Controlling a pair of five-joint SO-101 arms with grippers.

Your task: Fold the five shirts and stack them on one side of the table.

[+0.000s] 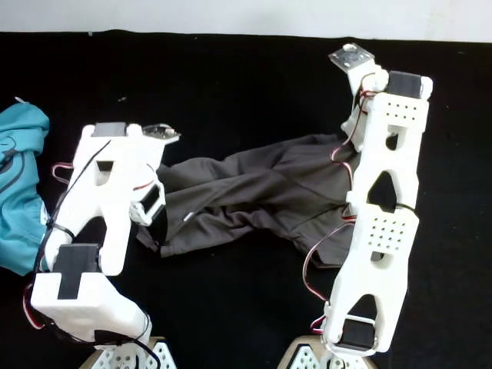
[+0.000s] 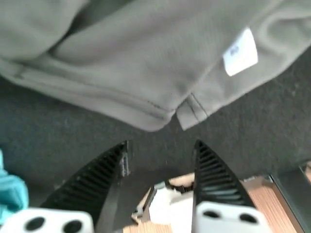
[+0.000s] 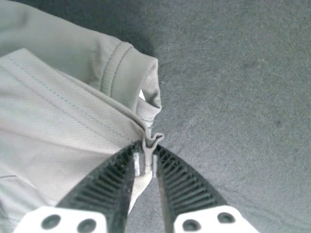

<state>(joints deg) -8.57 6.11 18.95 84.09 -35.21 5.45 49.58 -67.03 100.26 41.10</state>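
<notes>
A crumpled grey shirt lies spread across the middle of the black table. My right gripper is shut on a fold at the shirt's edge, at its far right corner in the high view. My left gripper is open just short of the grey shirt's hem, with nothing between its fingers; a white label shows on the cloth. From above, this gripper hangs at the shirt's left end. A teal shirt lies bunched at the table's left edge.
A bit of the teal cloth shows beside my left fingers. The arms' wooden base plates stand at the near edge. Bare black table lies along the far side and at the right.
</notes>
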